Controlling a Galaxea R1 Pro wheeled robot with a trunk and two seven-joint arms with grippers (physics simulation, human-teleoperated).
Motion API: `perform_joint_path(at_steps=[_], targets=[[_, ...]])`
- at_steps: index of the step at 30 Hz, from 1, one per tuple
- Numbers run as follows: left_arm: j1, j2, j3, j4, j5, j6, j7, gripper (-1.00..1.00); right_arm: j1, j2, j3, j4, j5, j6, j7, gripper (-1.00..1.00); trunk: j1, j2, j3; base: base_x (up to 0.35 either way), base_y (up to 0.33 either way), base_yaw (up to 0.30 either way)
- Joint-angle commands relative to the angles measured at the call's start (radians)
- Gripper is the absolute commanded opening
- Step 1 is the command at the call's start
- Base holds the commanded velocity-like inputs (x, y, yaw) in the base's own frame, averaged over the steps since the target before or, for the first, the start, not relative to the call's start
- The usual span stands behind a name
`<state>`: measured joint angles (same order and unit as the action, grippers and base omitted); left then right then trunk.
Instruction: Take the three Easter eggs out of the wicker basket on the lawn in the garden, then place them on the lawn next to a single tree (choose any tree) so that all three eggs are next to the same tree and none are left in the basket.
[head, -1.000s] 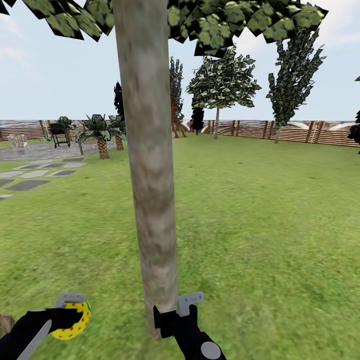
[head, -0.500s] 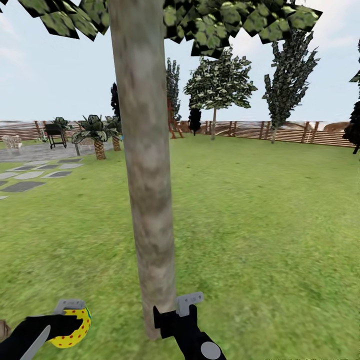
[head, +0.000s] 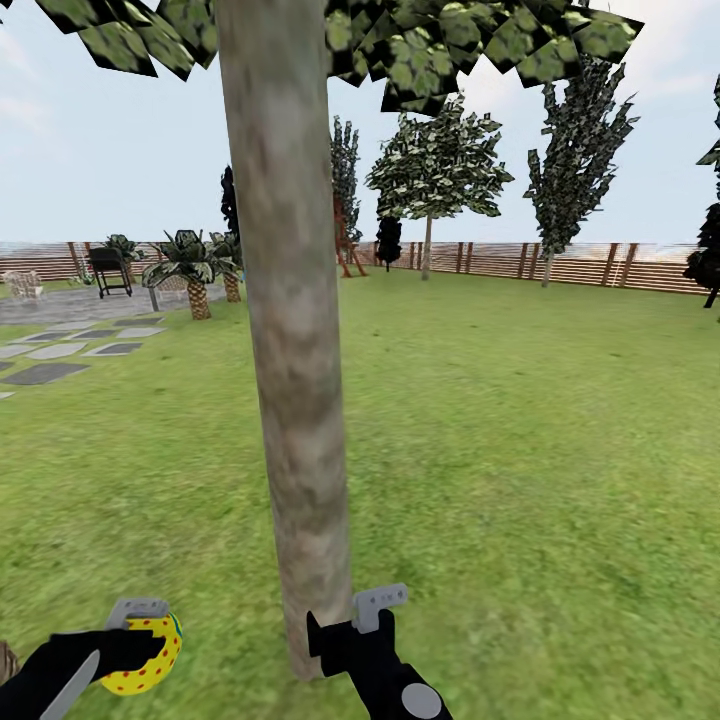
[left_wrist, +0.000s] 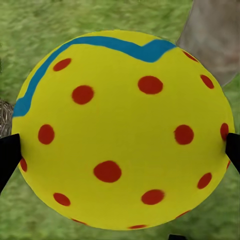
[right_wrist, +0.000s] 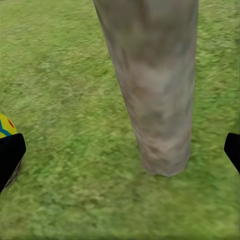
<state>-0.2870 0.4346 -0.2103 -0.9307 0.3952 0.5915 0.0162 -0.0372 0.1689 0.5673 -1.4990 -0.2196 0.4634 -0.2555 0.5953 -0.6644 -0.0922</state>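
Head view: broad lawn, fence far back, tree trunk close ahead. Left gripper, near-left, clamps an Easter egg w/ base of trunk just right.

Left wrist: egg pinched between both fingers.

Right wrist: right gripper spread wide, empty, facing trunk base. No eggs on grass by tree yet, as far as I see; likely most left.

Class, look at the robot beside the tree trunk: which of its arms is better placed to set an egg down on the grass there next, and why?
The left. The left gripper is shut on an Easter egg, close beside the base of the tree. The right gripper is open with nothing between its fingers, so it probably has nothing to place.
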Motion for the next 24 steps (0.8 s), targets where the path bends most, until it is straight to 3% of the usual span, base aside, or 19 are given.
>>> perform_joint_path(at_steps=[1, 11, 20, 24], targets=[[0.0, 0.001, 0.002, -0.004, 0.004, 0.003, 0.003, -1.0, -0.001, 0.0, 0.002, -0.001, -0.01, 0.003, -0.01, 1.0, 0.0, -0.002, -0.002, 0.0, 0.0, 0.0], [-0.001, 0.002, 0.006, -0.009, 0.005, 0.004, -0.002, -1.0, -0.001, 0.0, 0.002, -0.001, -0.01, 0.003, -0.01, 1.0, 0.008, -0.016, -0.008, 0.0, 0.0, 0.0], [-0.001, 0.002, 0.006, -0.009, 0.005, 0.002, -0.004, -1.0, -0.001, 0.0, 0.002, -0.001, -0.01, 0.003, -0.01, 1.0, 0.043, -0.079, -0.036, -0.011, 0.0, 0.0], [0.0, 0.002, 0.006, -0.008, 0.005, 0.002, -0.003, -1.0, -0.001, 0.0, 0.002, -0.001, -0.01, 0.003, -0.01, 1.0, 0.058, -0.107, -0.049, -0.243, 0.0, -0.002]])
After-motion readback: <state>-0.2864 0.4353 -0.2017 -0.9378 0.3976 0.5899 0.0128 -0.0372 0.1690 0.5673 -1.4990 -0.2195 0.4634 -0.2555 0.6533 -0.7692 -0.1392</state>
